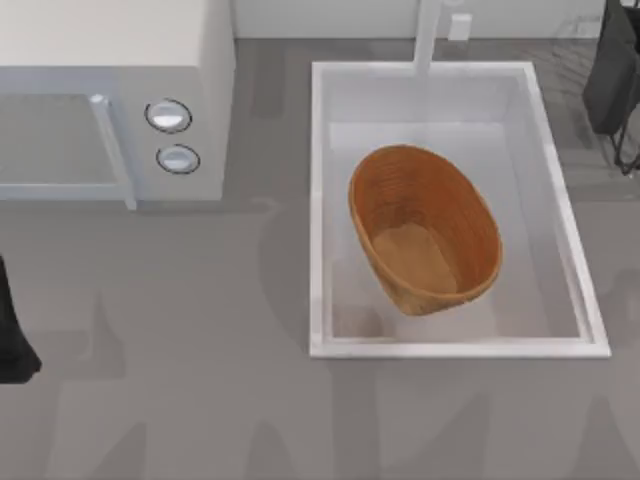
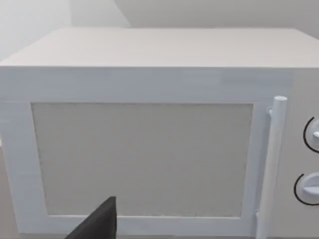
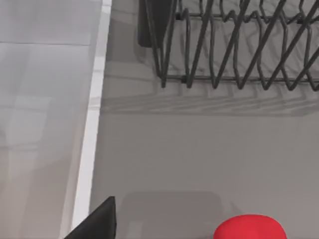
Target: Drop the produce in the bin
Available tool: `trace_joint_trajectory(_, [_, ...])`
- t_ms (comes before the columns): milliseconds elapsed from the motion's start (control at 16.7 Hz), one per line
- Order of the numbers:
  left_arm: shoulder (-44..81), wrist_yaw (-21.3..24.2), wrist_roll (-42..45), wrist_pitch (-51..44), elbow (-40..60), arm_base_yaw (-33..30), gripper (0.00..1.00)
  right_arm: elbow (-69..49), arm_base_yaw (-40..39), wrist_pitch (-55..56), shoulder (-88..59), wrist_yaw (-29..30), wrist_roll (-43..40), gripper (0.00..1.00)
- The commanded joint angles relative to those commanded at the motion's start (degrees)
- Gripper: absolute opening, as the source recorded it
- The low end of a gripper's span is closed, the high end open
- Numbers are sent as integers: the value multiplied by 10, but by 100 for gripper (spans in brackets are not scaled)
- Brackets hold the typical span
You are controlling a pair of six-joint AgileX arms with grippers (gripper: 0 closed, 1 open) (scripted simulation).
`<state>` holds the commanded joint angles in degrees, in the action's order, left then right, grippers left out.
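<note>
The bin is an oval brown woven-look basket lying inside the white sink basin, right of the table's middle, with nothing in it. The produce, bright red and round, rests on the grey counter in the right wrist view, between the sink's white rim and a black wire rack. My right gripper hangs out of the top view, off to the right, above that stretch of counter. At the left edge, well away from the basket, my left gripper is parked.
A white microwave with two round knobs and a bar handle stands at the back left; the left wrist view faces its door. A faucet rises behind the sink. Grey counter stretches along the front.
</note>
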<state>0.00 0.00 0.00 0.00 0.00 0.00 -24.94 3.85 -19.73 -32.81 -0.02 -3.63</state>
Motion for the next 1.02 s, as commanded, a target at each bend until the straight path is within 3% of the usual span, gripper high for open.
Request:
trace_joint_trajectory(540, [0, 0, 0, 0, 0, 0, 100, -318, 52, -278, -520, 1, -51, 100])
trace_joint_trajectory(1020, [0, 0, 0, 0, 0, 0, 100, -475, 75, -388, -717, 0, -72, 100])
